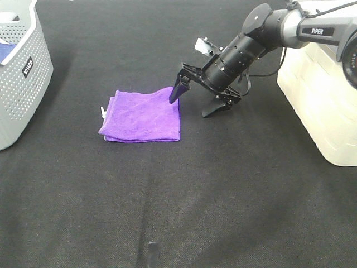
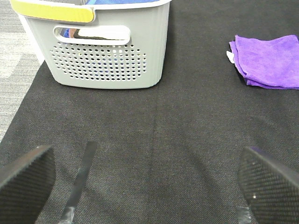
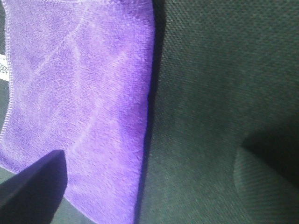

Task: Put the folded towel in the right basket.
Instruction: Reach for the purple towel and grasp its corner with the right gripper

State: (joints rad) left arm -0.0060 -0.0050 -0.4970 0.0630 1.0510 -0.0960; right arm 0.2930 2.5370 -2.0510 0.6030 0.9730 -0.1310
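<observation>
**At the towel's right edge: grasp being lined up, nothing held yet**

Between the jaws of the right gripper (image 1: 191, 106) only an edge of cloth and bare mat are seen. The jaws stand wide apart and nothing is held. One finger (image 3: 32, 186) is placed over the purple folded towel (image 1: 142, 116), near its right far corner. The other finger (image 3: 266, 172) is set over the black mat (image 1: 223, 184), just beside the towel. The towel's right edge thus runs between the two. Whether either tip is touching down cannot be told.

The towel is found flat on the mat, left of centre, folded square, with a small white tag showing at its left side. It lies well apart from the cream right basket (image 1: 321, 111), which is seen at the right border of the high view. A grey perforated basket (image 1: 22, 84) is noted at the left border, with something blue inside.

The left gripper (image 2: 149, 182) is held high over bare mat, its jaws wide and empty, away from the towel.

Step judged: the approach to the pick, with lift and carry not yet begun.

Next move, as judged:
- the tips are to be lowered to the mat
- the jaws are to be closed so that all folded layers at the edge are pinched
- a thin pinch is a risk, as the fold could open on the lift
</observation>
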